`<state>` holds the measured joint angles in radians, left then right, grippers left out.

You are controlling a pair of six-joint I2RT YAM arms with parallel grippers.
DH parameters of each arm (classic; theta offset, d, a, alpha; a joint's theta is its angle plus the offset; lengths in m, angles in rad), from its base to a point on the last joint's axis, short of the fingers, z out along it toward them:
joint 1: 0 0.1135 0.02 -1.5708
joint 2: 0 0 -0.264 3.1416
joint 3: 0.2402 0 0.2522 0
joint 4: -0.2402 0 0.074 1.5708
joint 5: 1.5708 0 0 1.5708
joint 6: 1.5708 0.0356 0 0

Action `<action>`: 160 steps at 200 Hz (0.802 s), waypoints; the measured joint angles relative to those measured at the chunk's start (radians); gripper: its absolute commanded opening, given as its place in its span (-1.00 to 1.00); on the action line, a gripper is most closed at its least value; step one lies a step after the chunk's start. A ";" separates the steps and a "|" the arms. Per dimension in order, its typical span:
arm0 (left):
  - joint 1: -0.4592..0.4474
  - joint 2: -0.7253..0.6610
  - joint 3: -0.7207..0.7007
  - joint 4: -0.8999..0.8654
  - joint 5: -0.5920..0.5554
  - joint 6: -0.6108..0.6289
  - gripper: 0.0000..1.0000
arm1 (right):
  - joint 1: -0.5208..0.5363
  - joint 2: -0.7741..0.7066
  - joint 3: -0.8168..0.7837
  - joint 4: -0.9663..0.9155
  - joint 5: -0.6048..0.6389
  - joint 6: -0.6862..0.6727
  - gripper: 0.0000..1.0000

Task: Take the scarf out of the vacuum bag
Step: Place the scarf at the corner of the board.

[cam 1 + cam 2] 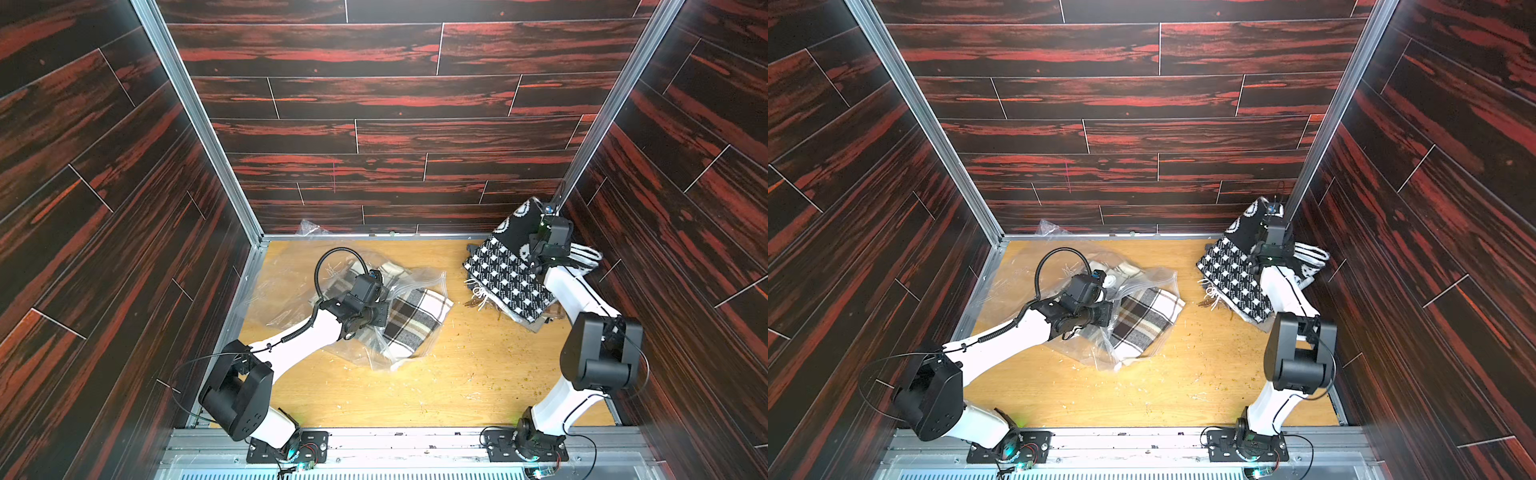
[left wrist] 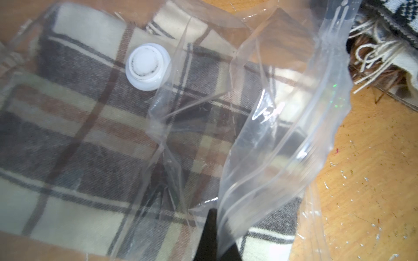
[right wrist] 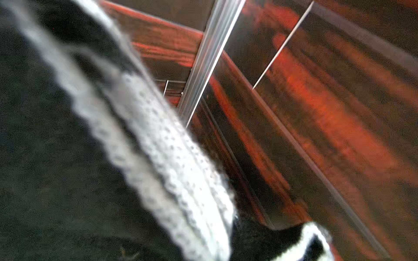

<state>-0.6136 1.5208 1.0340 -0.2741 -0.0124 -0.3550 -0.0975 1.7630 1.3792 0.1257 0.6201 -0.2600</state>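
L gripper (image 2: 213,218) pinches vacuum bag (image 2: 271,135) edge, plaid scarf (image 2: 67,146) beneath.

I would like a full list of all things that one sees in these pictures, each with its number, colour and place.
vacuum bag: one, clear, left half of the table
valve: one, white, on the bag's upper face
plaid scarf: one, cream, grey and brown, in the bag
knit scarf: one, black and white, far right corner, one end raised
fringed cloth: number unclear, cream and brown, under the knit scarf
crumbs: many, pale, scattered on the table
table: one, light wood
walls: three, dark red wood pattern
left gripper: one, black, shut on the bag's plastic
right gripper: one, black, at the knit scarf's raised end, jaws hidden
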 measured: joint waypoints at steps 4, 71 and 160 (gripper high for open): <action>0.000 0.000 0.000 0.000 0.002 0.000 -1.00 | -0.005 0.005 0.000 -0.001 -0.005 0.013 0.58; 0.000 -0.003 -0.001 0.000 0.018 0.000 -1.00 | -0.057 0.019 0.052 -0.066 -0.112 0.183 0.97; -0.013 -0.024 0.000 -0.010 0.020 0.000 -1.00 | -0.032 -0.263 -0.057 -0.212 -0.205 0.414 0.97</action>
<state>-0.6270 1.4971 1.0340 -0.2840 0.0074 -0.3553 -0.1295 1.4998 1.3224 -0.0860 0.4149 0.1539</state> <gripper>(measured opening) 0.052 0.984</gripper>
